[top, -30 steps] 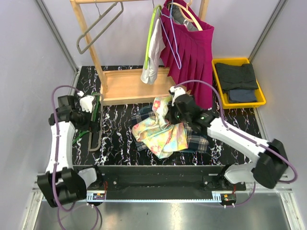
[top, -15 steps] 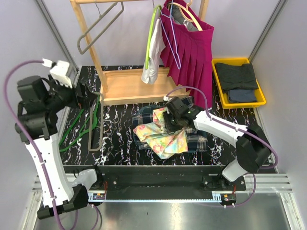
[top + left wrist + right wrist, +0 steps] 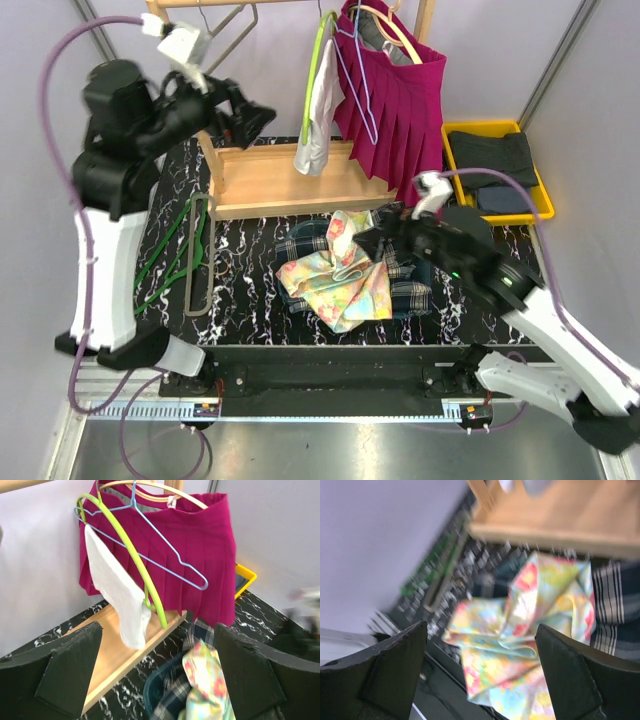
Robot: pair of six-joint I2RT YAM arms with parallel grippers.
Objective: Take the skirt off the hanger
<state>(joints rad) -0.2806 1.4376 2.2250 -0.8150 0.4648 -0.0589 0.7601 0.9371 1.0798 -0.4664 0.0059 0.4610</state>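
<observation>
A magenta pleated skirt (image 3: pixel 400 110) (image 3: pixel 200 550) hangs on a wooden hanger (image 3: pixel 396 30) at the right end of the rack. My left gripper (image 3: pixel 255 118) (image 3: pixel 157 645) is raised high to the left of it, open and empty, facing the skirt from a distance. A floral skirt (image 3: pixel 340 275) (image 3: pixel 530 625) lies crumpled on plaid clothes (image 3: pixel 412 297) on the table. My right gripper (image 3: pixel 368 240) (image 3: pixel 482 655) hovers just above and right of the floral skirt, open, with nothing between its fingers.
A green hanger (image 3: pixel 318 70) carrying a white garment (image 3: pixel 117 595) and a blue wire hanger (image 3: pixel 167 555) hang beside the magenta skirt. A grey hanger (image 3: pixel 205 60) hangs further left. Loose hangers (image 3: pixel 185 260) lie at table left. A yellow bin (image 3: pixel 500 215) holds dark clothes.
My right gripper opened, let go of the floral skirt and drew back to the right. My left arm rose from the table's left side up to the rack.
</observation>
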